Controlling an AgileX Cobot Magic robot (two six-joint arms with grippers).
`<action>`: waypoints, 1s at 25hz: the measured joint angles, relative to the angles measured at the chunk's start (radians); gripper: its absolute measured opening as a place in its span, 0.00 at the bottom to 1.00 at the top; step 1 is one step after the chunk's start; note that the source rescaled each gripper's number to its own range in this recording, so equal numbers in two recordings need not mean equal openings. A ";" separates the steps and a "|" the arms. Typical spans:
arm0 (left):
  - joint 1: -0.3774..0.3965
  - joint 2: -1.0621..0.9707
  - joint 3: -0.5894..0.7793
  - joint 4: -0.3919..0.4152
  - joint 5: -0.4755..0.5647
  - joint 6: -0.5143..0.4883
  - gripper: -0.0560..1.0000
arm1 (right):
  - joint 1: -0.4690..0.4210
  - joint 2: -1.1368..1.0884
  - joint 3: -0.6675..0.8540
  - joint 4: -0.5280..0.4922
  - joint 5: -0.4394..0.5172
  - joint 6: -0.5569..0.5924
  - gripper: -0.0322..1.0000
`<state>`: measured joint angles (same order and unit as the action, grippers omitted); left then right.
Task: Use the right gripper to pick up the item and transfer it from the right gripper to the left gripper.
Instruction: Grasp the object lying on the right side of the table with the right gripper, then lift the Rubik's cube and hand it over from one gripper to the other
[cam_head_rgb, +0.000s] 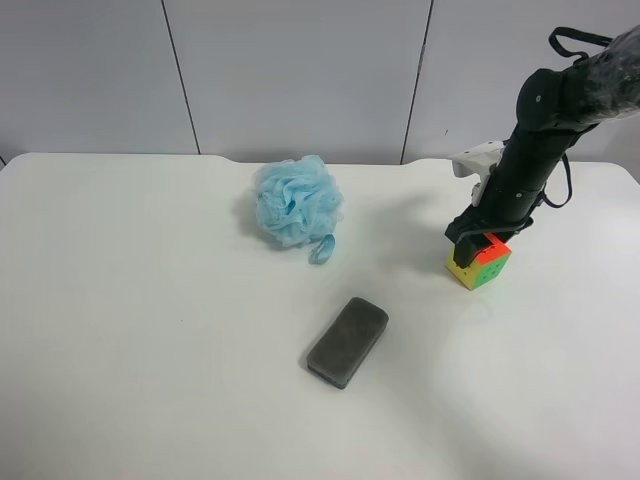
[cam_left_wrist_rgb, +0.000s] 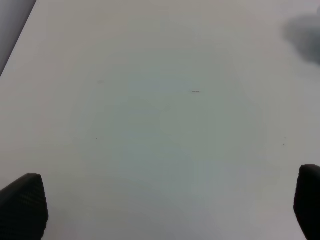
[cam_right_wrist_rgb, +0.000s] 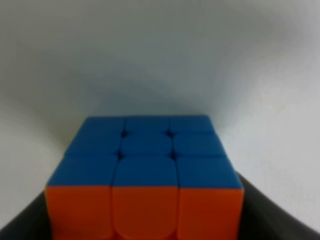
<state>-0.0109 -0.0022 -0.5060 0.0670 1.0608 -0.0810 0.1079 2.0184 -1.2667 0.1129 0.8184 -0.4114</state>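
Note:
The puzzle cube (cam_head_rgb: 479, 266) rests on the white table at the exterior high view's right, showing orange, yellow and green faces. The right gripper (cam_head_rgb: 477, 240), on the black arm with the white housing, comes down onto it from above. In the right wrist view the cube (cam_right_wrist_rgb: 145, 155) shows a blue face and an orange face and fills the gap between the two black fingers (cam_right_wrist_rgb: 265, 215), which touch its sides. The left gripper (cam_left_wrist_rgb: 169, 192) is open and empty over bare table. It is out of the exterior high view.
A light-blue mesh puff (cam_head_rgb: 296, 201) lies at the table's back middle. A grey rectangular pad (cam_head_rgb: 347, 341) lies in the middle, nearer the front. The white table (cam_head_rgb: 150, 300) ends at a grey panelled wall behind.

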 joint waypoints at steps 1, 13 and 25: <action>0.000 0.000 0.000 0.000 0.000 0.000 1.00 | 0.000 0.000 0.000 0.000 0.001 0.000 0.04; 0.000 0.000 0.000 0.000 0.000 0.000 1.00 | 0.000 -0.095 -0.063 0.067 0.085 0.001 0.04; 0.000 0.000 0.000 0.000 0.000 0.001 1.00 | 0.166 -0.255 -0.072 0.086 0.117 0.000 0.04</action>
<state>-0.0109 -0.0022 -0.5060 0.0670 1.0608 -0.0798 0.2742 1.7634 -1.3387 0.1990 0.9358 -0.4115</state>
